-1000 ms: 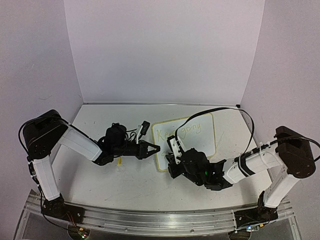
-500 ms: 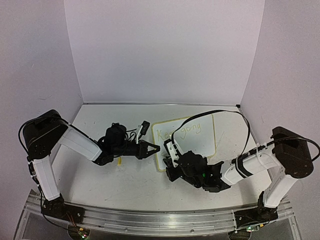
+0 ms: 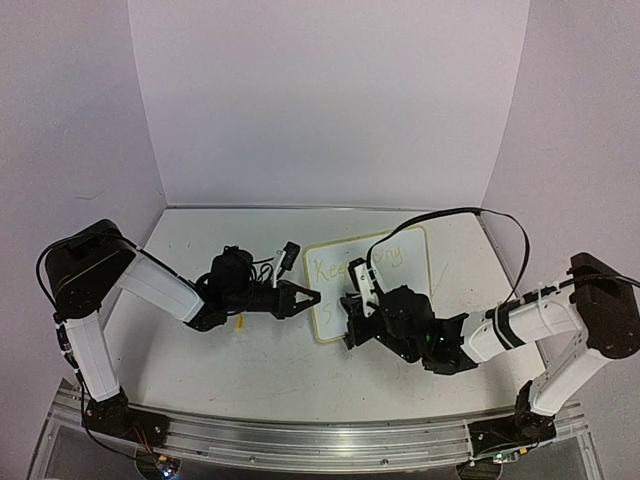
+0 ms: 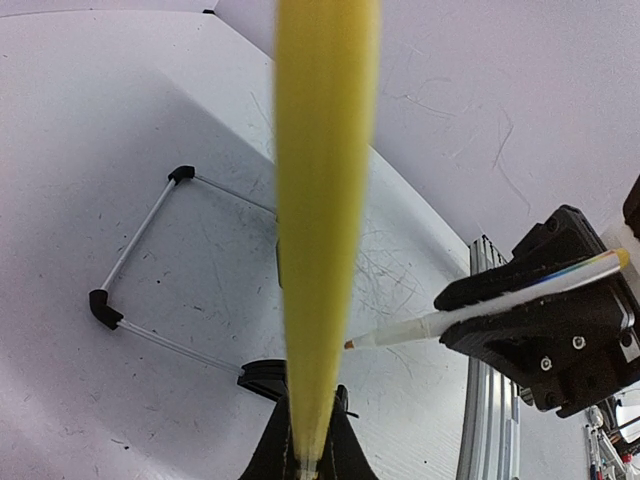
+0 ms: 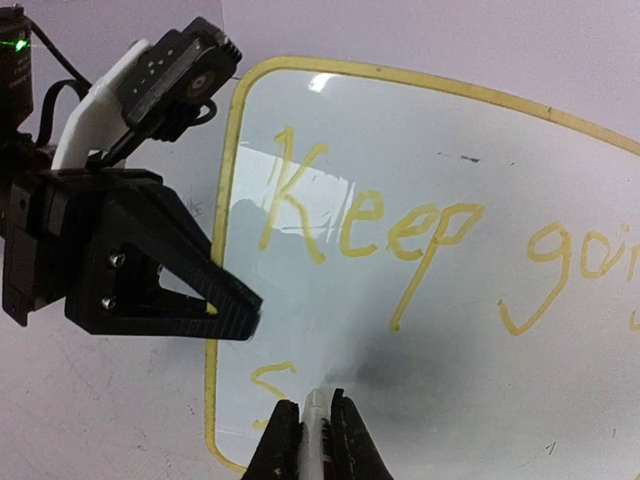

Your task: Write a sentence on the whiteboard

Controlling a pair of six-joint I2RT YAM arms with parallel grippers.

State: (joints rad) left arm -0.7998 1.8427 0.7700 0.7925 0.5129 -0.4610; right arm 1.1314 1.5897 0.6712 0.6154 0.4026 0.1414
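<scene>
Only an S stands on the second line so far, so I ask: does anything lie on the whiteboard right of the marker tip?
Nothing visible does. Right of the marker the whiteboard is bare below the first line of the sentence. The left gripper clamps only the left rim.

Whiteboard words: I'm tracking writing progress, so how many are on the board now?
2, plus one just begun. "Keep" is top left on the whiteboard; a word starting "goi" lies right of it, cut off by the frame edge; a lone "S" sits below "Keep".
</scene>
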